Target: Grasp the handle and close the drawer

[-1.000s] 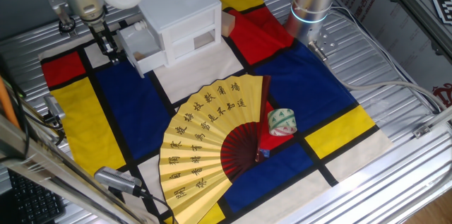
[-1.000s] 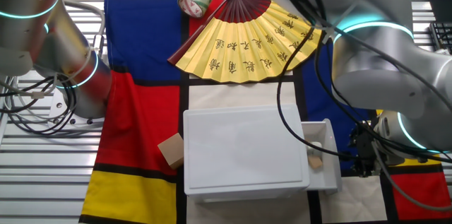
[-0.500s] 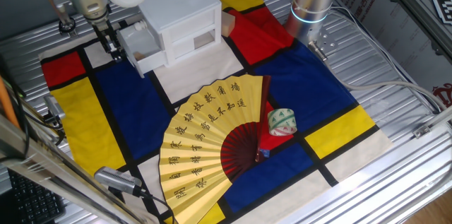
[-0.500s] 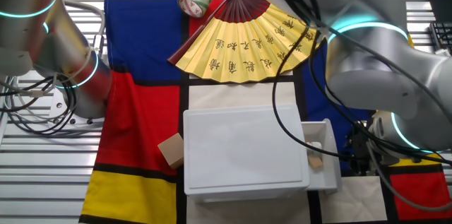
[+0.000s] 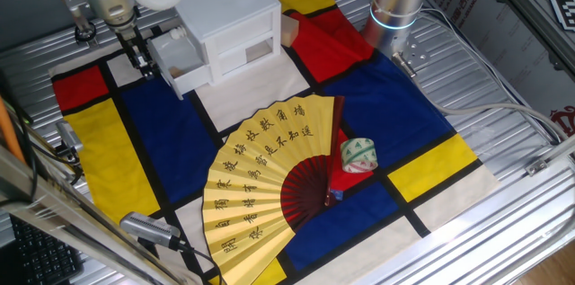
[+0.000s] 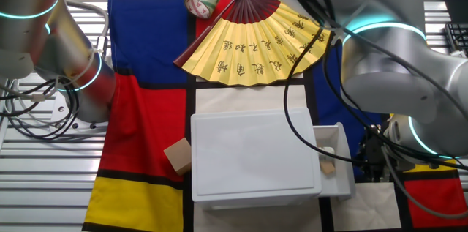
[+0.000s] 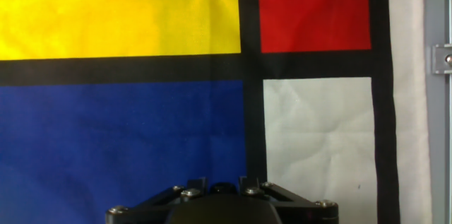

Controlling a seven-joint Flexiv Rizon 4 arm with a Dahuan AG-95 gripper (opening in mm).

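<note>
Colour-block cloth covers my desk, red, yellow, blue and white panels edged in black. At the far corner sits the white cabinet, and the drawer is pulled out toward the arm's side, with a small brownish item inside. My hand hangs just beside the drawer's front panel; I can't make out the handle from either fixed view. Whether the fingers are spread or pressed together, I cannot tell. Hand view shows mostly cloth. Nearer the middle, the yellow fan lies open, a roll of tape right by it, and a small cardboard block sits beside the cabinet.
</note>
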